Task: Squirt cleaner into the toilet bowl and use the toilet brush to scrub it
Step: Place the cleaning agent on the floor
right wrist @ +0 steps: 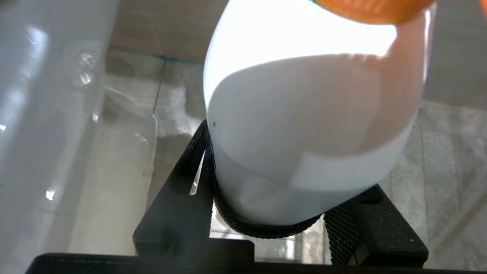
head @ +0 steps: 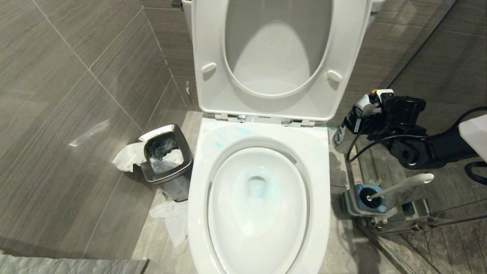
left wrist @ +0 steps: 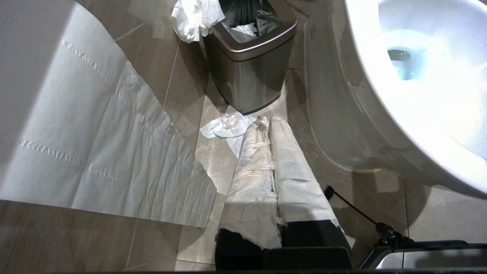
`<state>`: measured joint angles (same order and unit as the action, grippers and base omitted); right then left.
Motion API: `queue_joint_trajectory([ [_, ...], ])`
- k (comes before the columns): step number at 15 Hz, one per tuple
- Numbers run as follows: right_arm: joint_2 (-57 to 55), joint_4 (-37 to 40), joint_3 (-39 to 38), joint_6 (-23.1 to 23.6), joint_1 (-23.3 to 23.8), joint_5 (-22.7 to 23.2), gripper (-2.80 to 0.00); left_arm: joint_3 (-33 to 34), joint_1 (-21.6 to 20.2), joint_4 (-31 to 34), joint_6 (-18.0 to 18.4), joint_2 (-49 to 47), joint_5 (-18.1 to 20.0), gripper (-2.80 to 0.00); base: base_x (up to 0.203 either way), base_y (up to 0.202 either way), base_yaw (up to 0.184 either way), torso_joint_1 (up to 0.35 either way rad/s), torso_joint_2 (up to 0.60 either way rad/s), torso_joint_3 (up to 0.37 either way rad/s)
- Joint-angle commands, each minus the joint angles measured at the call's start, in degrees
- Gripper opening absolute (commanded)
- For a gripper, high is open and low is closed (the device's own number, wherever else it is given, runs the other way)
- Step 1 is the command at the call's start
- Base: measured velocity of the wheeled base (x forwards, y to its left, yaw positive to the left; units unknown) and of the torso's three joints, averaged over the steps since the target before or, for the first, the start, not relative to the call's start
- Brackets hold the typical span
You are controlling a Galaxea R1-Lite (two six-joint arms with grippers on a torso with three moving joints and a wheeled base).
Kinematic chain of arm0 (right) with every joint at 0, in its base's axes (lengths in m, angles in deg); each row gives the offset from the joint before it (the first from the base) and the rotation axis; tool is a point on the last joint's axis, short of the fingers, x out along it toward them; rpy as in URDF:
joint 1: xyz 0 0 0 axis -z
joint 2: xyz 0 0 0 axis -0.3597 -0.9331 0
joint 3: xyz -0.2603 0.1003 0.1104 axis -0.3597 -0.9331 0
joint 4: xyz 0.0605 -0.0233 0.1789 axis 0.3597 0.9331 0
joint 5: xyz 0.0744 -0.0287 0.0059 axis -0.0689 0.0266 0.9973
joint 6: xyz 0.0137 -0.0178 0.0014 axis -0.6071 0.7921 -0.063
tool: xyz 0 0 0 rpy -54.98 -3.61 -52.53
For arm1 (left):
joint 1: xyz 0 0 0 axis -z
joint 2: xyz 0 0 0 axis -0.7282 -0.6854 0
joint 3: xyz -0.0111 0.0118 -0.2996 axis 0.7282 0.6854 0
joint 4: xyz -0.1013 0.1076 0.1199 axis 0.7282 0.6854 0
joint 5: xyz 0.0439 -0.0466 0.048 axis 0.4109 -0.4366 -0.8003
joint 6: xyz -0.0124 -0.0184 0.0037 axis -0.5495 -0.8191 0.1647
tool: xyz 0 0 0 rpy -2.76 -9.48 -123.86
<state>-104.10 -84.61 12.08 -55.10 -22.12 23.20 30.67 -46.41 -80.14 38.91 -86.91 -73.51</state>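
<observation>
While left hand (left wrist: 266,125) sits pressed together nr bin (left wrist: 247,72), right hand (head: 374,110) clamps cleaner (head: 352,121) beside toilet bowl (head: 262,152).

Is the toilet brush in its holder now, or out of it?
In. The toilet brush has its head down inside the blue-and-grey holder on the floor; only the white handle sticks out, untouched.

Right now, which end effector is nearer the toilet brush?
Right. The right end effector, clamped on the cleaner, is just beyond the toilet brush on the same side of the toilet bowl. The left end effector hangs on the bowl's opposite side, near the bin.
</observation>
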Motion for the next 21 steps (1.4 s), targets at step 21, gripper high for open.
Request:
queue_joint_trajectory([
  [21, -3.6, -14.7, -8.7, 2.5, 0.9, 3.0, -2.8, 0.0, 0.1, 0.0, 0.1, -0.1, -0.1, -2.8, 0.0, 0.0, 0.0, 0.0, 0.0, 0.0],
])
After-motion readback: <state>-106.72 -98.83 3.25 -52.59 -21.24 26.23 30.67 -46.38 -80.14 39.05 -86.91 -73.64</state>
